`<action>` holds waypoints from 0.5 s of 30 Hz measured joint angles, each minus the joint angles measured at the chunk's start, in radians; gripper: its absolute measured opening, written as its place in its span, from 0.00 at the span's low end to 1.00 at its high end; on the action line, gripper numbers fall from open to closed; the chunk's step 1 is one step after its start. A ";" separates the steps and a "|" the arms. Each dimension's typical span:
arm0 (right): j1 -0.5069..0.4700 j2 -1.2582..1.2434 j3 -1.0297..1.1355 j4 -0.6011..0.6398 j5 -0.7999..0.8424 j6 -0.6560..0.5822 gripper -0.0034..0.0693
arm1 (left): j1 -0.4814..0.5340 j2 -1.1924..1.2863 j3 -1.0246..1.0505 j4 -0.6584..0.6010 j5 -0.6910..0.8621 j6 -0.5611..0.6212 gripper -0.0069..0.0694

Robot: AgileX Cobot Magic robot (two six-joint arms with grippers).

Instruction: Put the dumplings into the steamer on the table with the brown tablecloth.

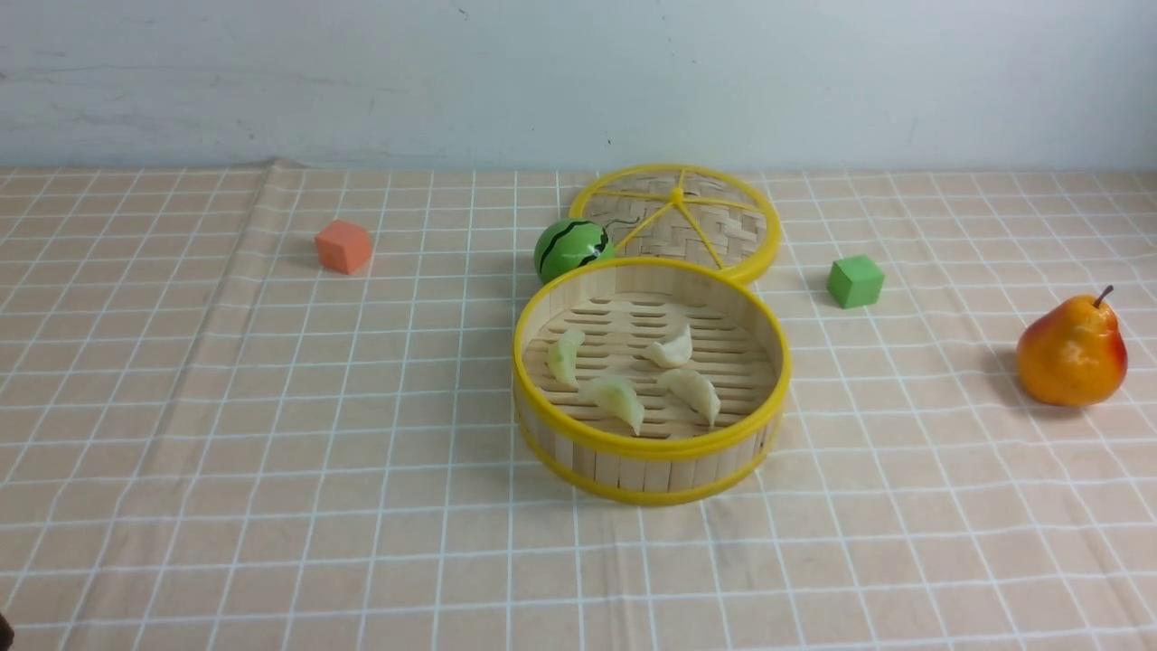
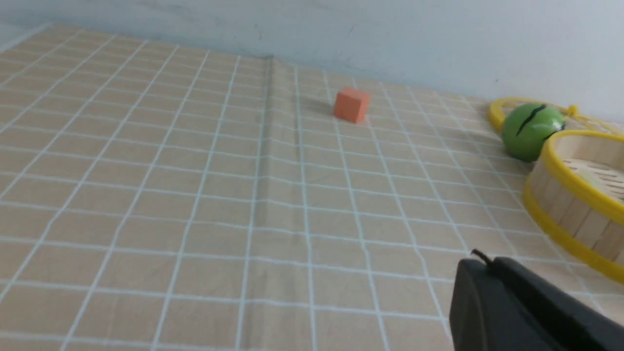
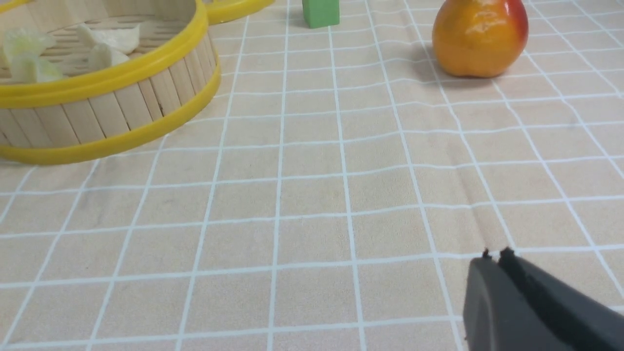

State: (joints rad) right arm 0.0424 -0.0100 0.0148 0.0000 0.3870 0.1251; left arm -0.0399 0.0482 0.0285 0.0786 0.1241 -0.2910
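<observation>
Four dumplings (image 1: 633, 372) lie in the steamer (image 1: 651, 457); left gripper (image 2: 482, 261) and right gripper (image 3: 495, 256) are closed, empty, well apart from it.

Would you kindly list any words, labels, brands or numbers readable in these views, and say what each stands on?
None: no readable text appears on the steamer, the dumplings, the woven lid, the cubes, the pear, the watermelon ball or the tablecloth.
</observation>
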 joint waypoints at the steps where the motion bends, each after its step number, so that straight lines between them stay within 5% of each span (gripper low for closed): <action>1: 0.000 0.000 0.000 0.000 0.000 0.000 0.07 | 0.010 -0.007 0.000 0.000 0.025 0.000 0.07; 9: 0.000 0.000 0.000 0.000 0.001 0.000 0.08 | 0.105 -0.058 0.001 -0.011 0.241 0.004 0.07; 15: 0.000 0.000 0.000 0.000 0.001 0.000 0.09 | 0.114 -0.058 0.003 -0.026 0.258 0.027 0.07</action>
State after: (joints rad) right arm 0.0424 -0.0100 0.0148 0.0000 0.3878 0.1251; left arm 0.0741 -0.0098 0.0315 0.0529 0.3817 -0.2642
